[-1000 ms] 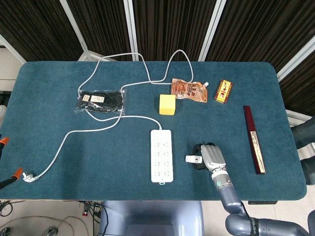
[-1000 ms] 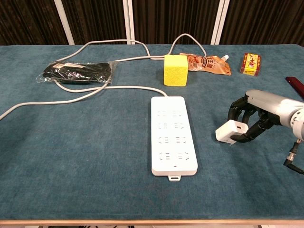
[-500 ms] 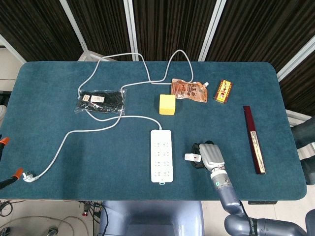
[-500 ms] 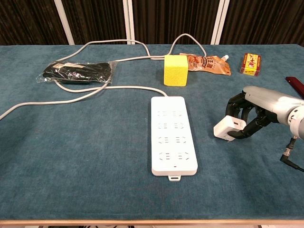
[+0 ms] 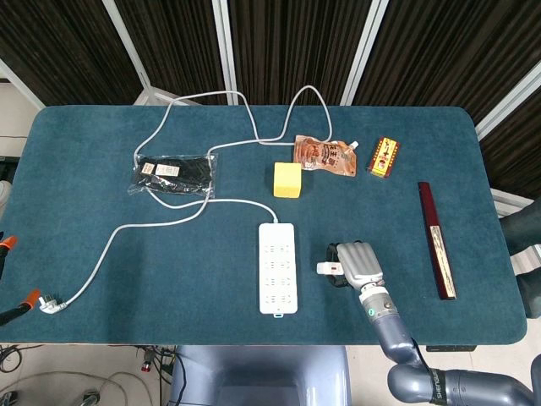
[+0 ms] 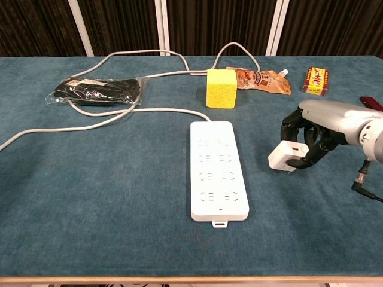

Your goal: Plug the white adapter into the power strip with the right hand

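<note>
White adapter (image 6: 283, 158), clamped in the right robot hand (image 6: 311, 134), has lifted and shifted slightly toward the power strip (image 6: 218, 171); insertion is not yet begun.

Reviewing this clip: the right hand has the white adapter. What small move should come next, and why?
Probably carry it left over the power strip. The right hand holds the white adapter above the table, beside the strip, so it is not yet above any socket.
</note>
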`<state>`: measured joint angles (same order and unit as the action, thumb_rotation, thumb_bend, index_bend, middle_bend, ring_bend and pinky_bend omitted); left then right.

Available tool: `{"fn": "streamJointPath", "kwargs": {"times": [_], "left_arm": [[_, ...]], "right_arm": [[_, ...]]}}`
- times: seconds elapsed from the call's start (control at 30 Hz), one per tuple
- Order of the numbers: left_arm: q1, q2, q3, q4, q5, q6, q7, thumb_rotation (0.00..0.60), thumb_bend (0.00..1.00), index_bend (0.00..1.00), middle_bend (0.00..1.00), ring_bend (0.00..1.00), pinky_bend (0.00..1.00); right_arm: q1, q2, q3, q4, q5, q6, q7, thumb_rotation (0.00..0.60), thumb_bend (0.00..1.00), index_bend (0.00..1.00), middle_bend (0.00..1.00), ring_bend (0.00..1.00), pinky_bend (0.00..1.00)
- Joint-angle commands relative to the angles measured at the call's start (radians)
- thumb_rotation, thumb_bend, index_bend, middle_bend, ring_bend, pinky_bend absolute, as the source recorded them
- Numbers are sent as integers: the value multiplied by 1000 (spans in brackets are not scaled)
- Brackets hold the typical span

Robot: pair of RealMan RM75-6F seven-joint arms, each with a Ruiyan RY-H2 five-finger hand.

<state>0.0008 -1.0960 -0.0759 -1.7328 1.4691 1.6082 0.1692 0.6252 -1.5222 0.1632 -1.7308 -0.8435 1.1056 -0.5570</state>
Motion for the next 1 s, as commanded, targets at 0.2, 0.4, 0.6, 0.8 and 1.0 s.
{"fn": "streamJointPath", "kwargs": {"times": [0.2,0.4,0.6,0.8,1.0], "left_arm": [[-1,-2,1,-1,1,-2,6,600,170,117,39,0,0],[-2,-4,2,-2,1,-3,12,600,170,117,39,0,0],[-2,-4,3,-1,2,-3,13,600,170,116,40,0,0],[-1,-3,1,-1,-1,-2,10,600,170,116,40,0,0],[-1,-2,1,-1,0,-2,9,600,171,116,40,0,0]], "right_arm": [[50,3,30,-27,60,17,-86,600,588,779,620,756,751],[101,7,55,-65,119,30,-168,600,644,779,622,826,821],[161,5,93,-115,233,57,-255,600,663,779,622,845,827],[227,1,137,-159,363,71,-312,600,663,779,629,852,827],[314,36,164,-192,564,37,-402,600,665,779,638,854,827]]}}
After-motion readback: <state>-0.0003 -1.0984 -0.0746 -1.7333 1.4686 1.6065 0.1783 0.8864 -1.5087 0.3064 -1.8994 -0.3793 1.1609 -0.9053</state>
